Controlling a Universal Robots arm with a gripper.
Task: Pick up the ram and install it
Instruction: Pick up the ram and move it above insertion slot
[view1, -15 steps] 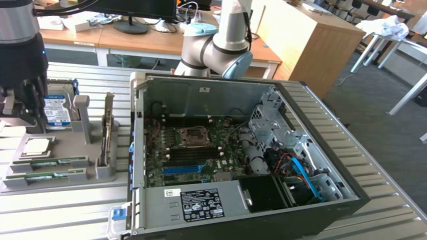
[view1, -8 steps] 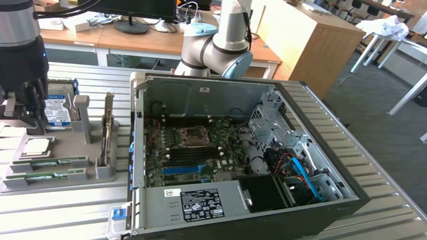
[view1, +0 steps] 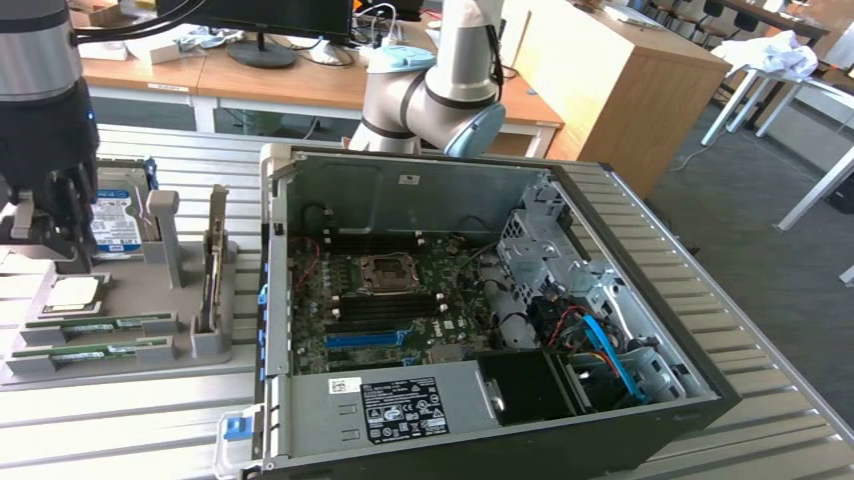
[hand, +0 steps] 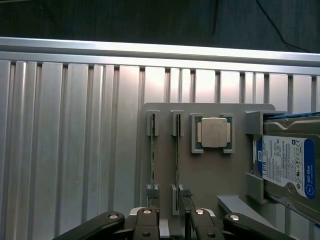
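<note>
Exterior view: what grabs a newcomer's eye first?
The open computer case in the middle, motherboard exposed. At the exterior view's left, a grey tray holds two ram sticks, a processor chip and a blue-labelled hard drive. The gripper hangs open above that tray, holding nothing.

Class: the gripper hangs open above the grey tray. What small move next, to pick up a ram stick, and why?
Probably lower straight down. The open gripper hovers above the grey tray, holding nothing, and the two thin green ram sticks stand on edge in their holders below it.
</note>
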